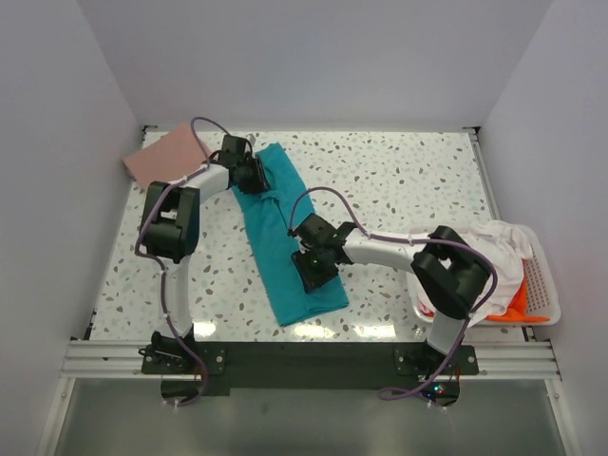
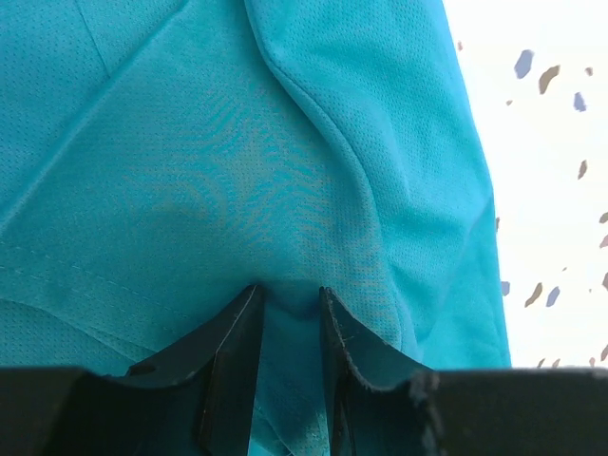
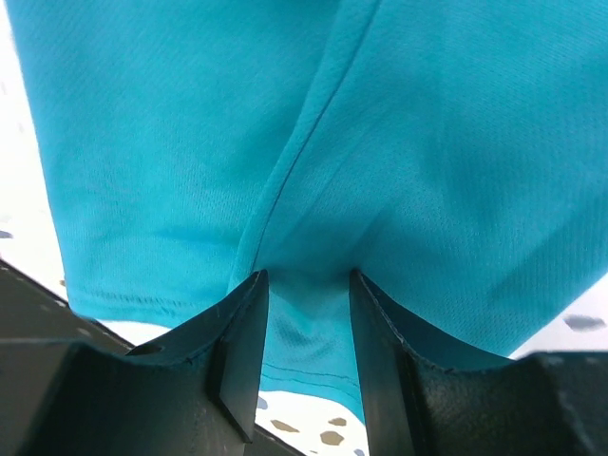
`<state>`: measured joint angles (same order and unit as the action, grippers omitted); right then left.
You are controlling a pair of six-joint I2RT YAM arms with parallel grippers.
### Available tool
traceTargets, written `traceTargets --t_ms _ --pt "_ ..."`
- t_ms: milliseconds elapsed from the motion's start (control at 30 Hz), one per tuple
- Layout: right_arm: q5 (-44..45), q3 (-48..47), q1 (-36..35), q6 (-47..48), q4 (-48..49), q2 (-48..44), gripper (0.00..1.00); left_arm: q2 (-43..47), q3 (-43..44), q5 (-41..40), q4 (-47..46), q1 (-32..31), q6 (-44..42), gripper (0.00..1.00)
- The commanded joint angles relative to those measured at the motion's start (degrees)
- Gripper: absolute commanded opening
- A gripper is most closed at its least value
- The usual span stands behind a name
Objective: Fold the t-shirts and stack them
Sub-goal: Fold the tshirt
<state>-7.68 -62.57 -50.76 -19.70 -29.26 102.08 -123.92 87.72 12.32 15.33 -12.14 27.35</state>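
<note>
A teal t-shirt (image 1: 285, 237) lies on the table as a long folded strip running from far to near. My left gripper (image 1: 255, 176) is at its far end, its jaws part open with their tips on the teal cloth (image 2: 237, 142). My right gripper (image 1: 313, 271) is at the near end, its jaws part open on a fold of the cloth (image 3: 427, 142) just above the hem (image 3: 307, 280). A dusty pink t-shirt (image 1: 161, 154) lies folded at the far left corner. White (image 1: 499, 252) and orange (image 1: 518, 306) t-shirts are heaped in the basket.
A white slotted basket (image 1: 543, 285) stands at the right edge of the speckled table (image 1: 408, 180). White walls close in the left, far and right sides. The arm bases sit on a rail at the near edge.
</note>
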Motion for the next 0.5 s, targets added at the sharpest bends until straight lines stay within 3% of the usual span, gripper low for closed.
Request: traceTargets --t_ms 0,467 --pt "-3.5 -1.2 -0.5 -0.8 3.3 4.0 0.43 -5.9 1.7 1.8 -0.5 -0.7 -2.0 0.35" --pt "-3.6 -7.3 -1.0 -4.3 1.8 7.7 0.43 -15.7 14.6 6.3 -2.8 -1.0 -3.2 0.37"
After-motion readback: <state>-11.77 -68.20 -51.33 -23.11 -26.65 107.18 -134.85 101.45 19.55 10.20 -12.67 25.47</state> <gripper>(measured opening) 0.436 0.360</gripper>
